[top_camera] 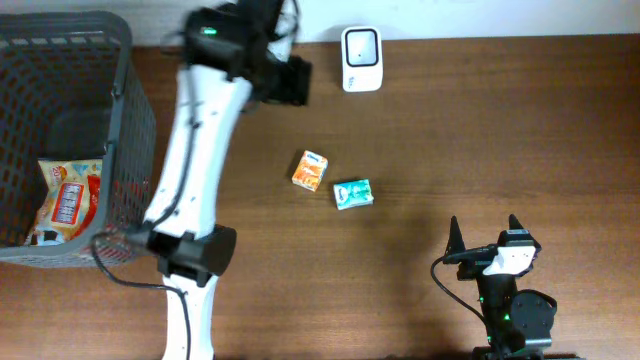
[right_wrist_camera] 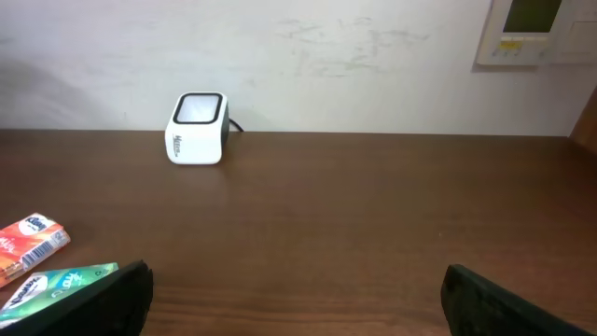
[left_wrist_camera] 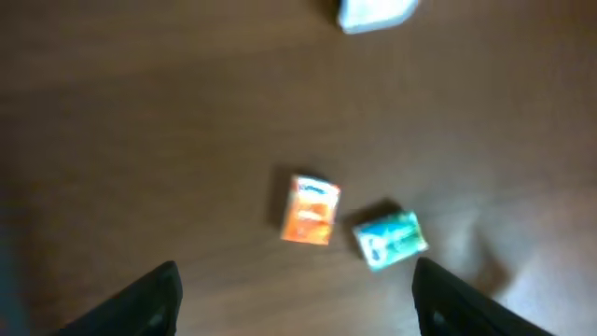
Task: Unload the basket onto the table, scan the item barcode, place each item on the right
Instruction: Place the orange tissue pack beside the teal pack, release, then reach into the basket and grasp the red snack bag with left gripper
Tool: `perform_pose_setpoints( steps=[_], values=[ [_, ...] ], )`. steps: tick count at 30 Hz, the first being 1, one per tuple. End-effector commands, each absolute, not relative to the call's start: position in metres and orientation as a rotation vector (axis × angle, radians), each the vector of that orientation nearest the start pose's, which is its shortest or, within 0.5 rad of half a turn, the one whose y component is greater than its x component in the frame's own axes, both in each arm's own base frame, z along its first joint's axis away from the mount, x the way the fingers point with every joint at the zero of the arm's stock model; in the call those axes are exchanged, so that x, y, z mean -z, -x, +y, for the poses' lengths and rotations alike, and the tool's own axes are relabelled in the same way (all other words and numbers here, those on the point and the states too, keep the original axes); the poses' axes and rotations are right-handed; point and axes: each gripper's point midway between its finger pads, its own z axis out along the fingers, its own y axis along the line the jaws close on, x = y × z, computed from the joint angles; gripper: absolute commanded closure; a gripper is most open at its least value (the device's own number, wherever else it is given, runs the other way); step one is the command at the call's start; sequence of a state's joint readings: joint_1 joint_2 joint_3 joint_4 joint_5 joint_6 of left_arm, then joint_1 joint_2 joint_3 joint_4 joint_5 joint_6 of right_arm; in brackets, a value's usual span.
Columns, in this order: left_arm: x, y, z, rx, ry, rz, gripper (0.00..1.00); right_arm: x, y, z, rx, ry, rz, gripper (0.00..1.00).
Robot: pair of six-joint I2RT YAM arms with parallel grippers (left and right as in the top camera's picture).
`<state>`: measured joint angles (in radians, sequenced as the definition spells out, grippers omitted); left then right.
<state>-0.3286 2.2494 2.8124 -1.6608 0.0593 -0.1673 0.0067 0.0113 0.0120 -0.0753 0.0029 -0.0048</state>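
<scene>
1. On the table point(top_camera: 500, 120), near its middle, lie two small packs: an orange pack point(top_camera: 310, 170) and a green pack point(top_camera: 352, 193). Neither is in any grip.
2. The green pack lies just beside the orange pack, on the side toward the right arm. Whether their corners touch cannot be told.
3. A white scanner point(top_camera: 361, 45) stands at the far edge of the table by the wall, well apart from both packs. Its dark-framed window shows from above.
4. The left gripper point(left_wrist_camera: 297, 280) has its fingers spread wide with nothing between them. It hangs above the table, and both packs lie flat on the wood below it. The wrist view is blurred.
5. The left arm reaches from the near edge toward the far side, its end between the basket point(top_camera: 120, 100) and the scanner.
6. The right gripper point(right_wrist_camera: 294, 289) is spread wide and empty. It sits low at the near right of the table, facing the wall and scanner, well apart from the packs.
7. The grey mesh basket stands at the left end and holds a snack bag point(top_camera: 65, 200).
</scene>
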Motion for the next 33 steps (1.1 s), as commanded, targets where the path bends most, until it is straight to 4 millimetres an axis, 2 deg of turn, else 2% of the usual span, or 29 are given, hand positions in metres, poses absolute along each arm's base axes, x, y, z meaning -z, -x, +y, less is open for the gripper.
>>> perform_pose_setpoints(
  steps=[1, 4, 9, 12, 15, 18, 22, 24, 27, 29, 33],
  values=[
    [-0.348, -0.446, -0.115, 0.126, -0.163, 2.473, 0.09, -0.155, -0.246, 0.002, 0.006, 0.013, 1.653, 0.02],
    [-0.384, -0.434, -0.079, 0.076, -0.072, 2.386, 0.01, -0.155, -0.246, 0.002, 0.006, 0.013, 1.653, 0.02],
    [-0.421, -0.414, -0.006, -0.011, 0.125, 2.289, 0.01, -0.155, -0.246, 0.002, 0.006, 0.013, 1.653, 0.02],
    [-0.428, -0.407, 0.037, -0.001, 0.243, 2.265, 0.01, -0.155, -0.246, 0.002, 0.006, 0.013, 1.653, 0.02],
    [-0.421, -0.402, 0.090, -0.011, 0.390, 2.269, 0.01, -0.155, -0.246, 0.002, 0.006, 0.013, 1.653, 0.02],
    [-0.394, -0.392, 0.143, -0.060, 0.561, 2.333, 0.01, -0.155, -0.246, 0.002, 0.006, 0.013, 1.653, 0.02],
    [-0.349, -0.382, 0.178, -0.071, 0.710, 2.455, 0.00, -0.155, -0.246, 0.002, 0.006, 0.013, 1.653, 0.02],
    [-0.302, -0.382, 0.212, -0.089, 0.831, 2.531, 0.01, -0.155, -0.246, 0.002, 0.006, 0.013, 1.653, 0.02],
    [-0.267, -0.381, 0.229, -0.081, 0.895, 2.576, 0.01, -0.155, -0.246, 0.002, 0.006, 0.013, 1.653, 0.02],
    [-0.234, -0.376, 0.235, -0.064, 0.943, 2.638, 0.01, -0.155, -0.246, 0.002, 0.006, 0.013, 1.653, 0.02],
    [-0.170, -0.370, 0.225, 0.021, 0.984, 2.751, 0.01, -0.155, -0.246, 0.002, 0.006, 0.013, 1.653, 0.02]
  ],
)
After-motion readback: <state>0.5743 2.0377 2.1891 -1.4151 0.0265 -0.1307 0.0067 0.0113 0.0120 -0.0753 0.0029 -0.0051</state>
